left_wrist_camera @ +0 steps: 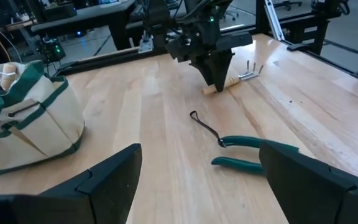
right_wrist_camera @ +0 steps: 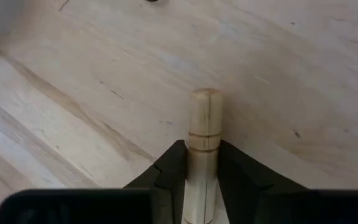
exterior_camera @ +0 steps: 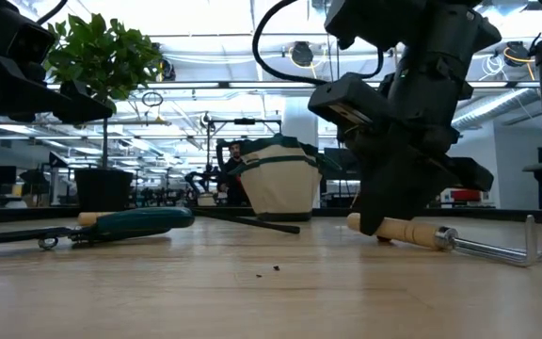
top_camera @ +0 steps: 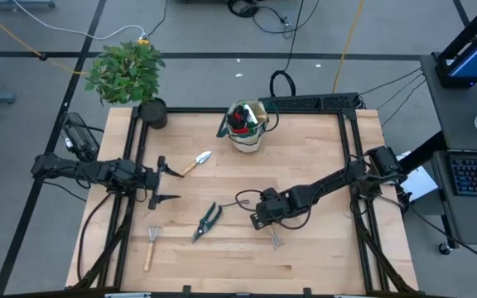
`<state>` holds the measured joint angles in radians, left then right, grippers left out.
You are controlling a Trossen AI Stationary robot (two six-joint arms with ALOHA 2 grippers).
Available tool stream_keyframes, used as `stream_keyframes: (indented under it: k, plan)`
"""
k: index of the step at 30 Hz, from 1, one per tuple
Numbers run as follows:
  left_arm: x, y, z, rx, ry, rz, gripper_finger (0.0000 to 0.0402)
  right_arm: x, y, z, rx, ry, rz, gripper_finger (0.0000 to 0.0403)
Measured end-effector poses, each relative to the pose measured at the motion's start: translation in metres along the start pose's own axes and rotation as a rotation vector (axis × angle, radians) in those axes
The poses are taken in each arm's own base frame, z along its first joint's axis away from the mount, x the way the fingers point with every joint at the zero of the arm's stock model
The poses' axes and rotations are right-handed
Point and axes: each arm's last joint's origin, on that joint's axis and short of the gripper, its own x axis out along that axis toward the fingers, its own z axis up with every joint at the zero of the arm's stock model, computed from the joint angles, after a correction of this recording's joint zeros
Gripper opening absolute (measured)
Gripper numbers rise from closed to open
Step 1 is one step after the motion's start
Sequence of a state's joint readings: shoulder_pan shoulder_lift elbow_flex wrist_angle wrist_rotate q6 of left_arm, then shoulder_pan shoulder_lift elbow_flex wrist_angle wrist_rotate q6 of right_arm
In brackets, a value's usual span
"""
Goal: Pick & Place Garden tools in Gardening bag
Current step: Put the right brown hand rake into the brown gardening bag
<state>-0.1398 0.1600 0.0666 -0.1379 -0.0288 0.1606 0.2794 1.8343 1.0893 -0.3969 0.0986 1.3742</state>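
Right gripper (right_wrist_camera: 201,165) pinches the rake (right_wrist_camera: 202,143) handle between its fingers; left gripper (left_wrist_camera: 197,186) gapes wide

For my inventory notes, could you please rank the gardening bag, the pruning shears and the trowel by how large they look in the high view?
1. Gardening bag, clearly the largest.
2. Pruning shears.
3. Trowel.
The shears and trowel look nearly alike in length, so that order is unsure.

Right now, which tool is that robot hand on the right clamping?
Start at the canvas bag on the table's far edge and come toward the near side to the right hand. Between its fingers lies a small rake, wood-handled with metal prongs; the shears beside it have green handles.
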Motion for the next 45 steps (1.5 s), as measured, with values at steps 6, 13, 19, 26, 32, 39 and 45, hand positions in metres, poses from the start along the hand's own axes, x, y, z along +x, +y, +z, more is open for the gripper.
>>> stream_keyframes:
  k: [6,13,19,26,32,39,45]
  plan:
    - [0.000,0.000,0.000,-0.005,0.000,0.000,0.0333,0.000,0.000,0.000,0.000,-0.006,-0.003,0.0085]
    - [0.000,0.000,0.000,-0.006,0.000,0.000,0.0333,0.000,-0.001,0.001,-0.045,-0.028,-0.010,0.0090]
    - [0.000,0.000,0.000,-0.002,0.000,0.000,0.0333,0.003,-0.005,0.001,-0.052,-0.035,-0.022,0.0062]
    - [0.000,0.000,0.000,-0.006,0.000,0.000,0.0333,0.013,-0.024,-0.004,0.029,-0.028,-0.070,0.0068]
    - [0.000,0.000,0.000,-0.007,0.000,0.000,0.0333,0.015,-0.029,-0.005,0.048,-0.028,-0.083,0.0064]
    - [0.000,0.000,0.000,-0.008,0.000,0.000,0.0333,0.015,-0.029,-0.005,0.048,-0.029,-0.081,0.0060]
    - [0.000,0.000,0.000,-0.008,0.000,0.000,0.0333,0.011,-0.027,-0.004,0.034,-0.051,-0.062,0.0060]
